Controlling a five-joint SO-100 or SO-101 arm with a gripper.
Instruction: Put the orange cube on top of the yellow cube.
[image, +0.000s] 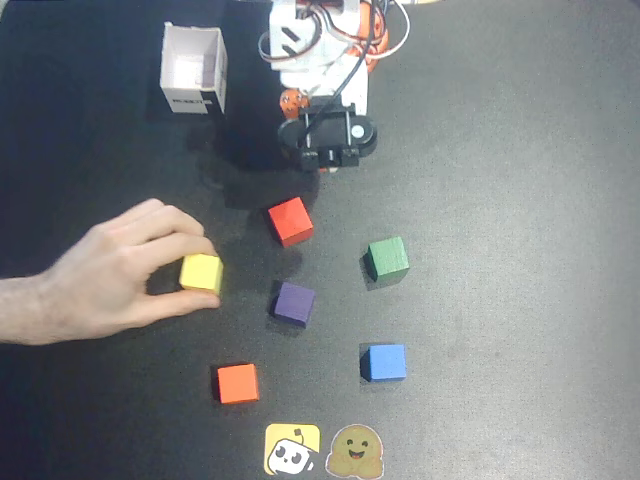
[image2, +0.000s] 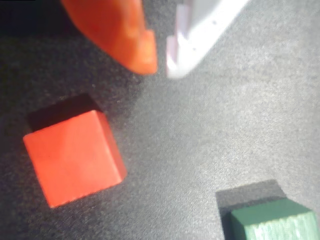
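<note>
While the orange cube (image: 238, 383) sits free and fully visible in the overhead view, far from the jaws (image2: 159, 62) near the bottom edge of the surface (image: 500, 150), the wrist view does not reach it at all. Just beyond it sit two stickers (image: 325, 450), their lower edges close to the edge of the frame. The yellow cube (image: 202, 273) is partly covered by a hand (image: 110, 275) that comes in from the left edge, its fingertips pinching the cube's sides; this too lies outside the wrist view.

Closest to the jaws is the red cube (image: 290, 221), which the wrist view shows large and just below the orange fingertip, not touching it. A green cube (image2: 275, 220) is cut off at that view's lower right corner. Only the overhead view shows the purple cube (image: 294, 303), the blue cube (image: 384, 362) and the white box (image: 195, 68) beside the arm's base.

From above, the jaws are mostly hidden under the arm's wrist. The wrist view shows them blurred, tips nearly together with a thin gap, holding nothing.
</note>
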